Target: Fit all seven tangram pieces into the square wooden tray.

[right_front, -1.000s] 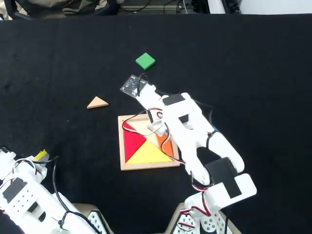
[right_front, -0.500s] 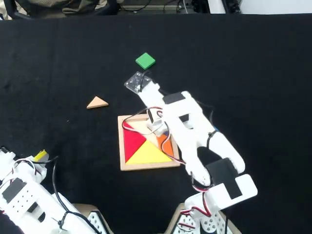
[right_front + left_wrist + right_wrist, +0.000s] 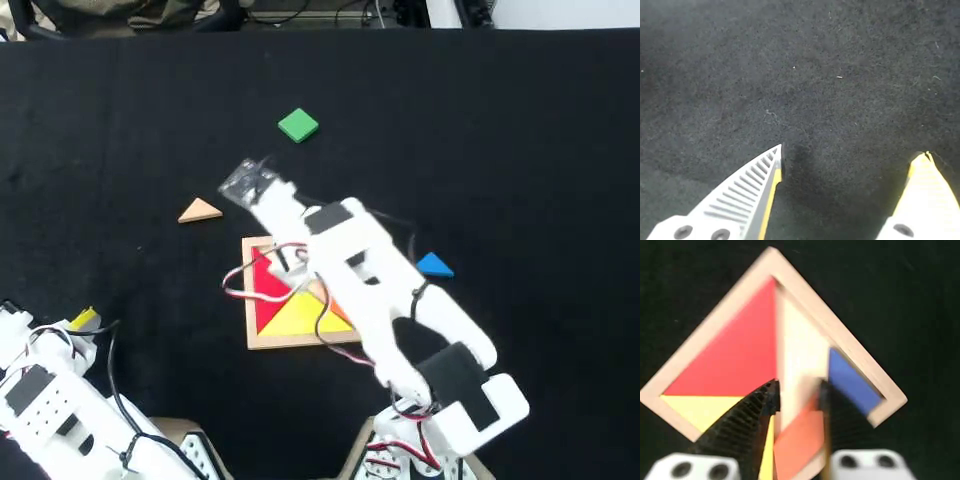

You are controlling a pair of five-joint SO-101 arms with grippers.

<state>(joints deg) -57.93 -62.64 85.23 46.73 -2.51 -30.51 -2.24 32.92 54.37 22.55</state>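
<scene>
The square wooden tray [image 3: 248, 300] [image 3: 837, 332] lies mid-table. In it are a red triangle [image 3: 272, 290] [image 3: 735, 355], a yellow triangle [image 3: 300, 318] [image 3: 700, 407], an orange piece and a blue piece [image 3: 852, 382]. My right gripper [image 3: 798, 387] [image 3: 298, 268] hangs over the tray's middle, its black fingers closing on nothing. A green square [image 3: 298, 125], a tan triangle [image 3: 200, 210] and a blue triangle [image 3: 433, 264] lie loose on the cloth. My left gripper [image 3: 852, 151] [image 3: 80, 322] is open over bare cloth at the near left.
A black cloth [image 3: 520, 150] covers the table. The right arm [image 3: 400, 300] crosses the tray's right half and hides it from above. The left arm [image 3: 40, 395] rests at the near left corner. Chairs and cables sit beyond the far edge.
The right arm swung left across the tray, and the orange piece stayed in the tray. This uncovered the blue triangle on the cloth. The left arm kept still.
</scene>
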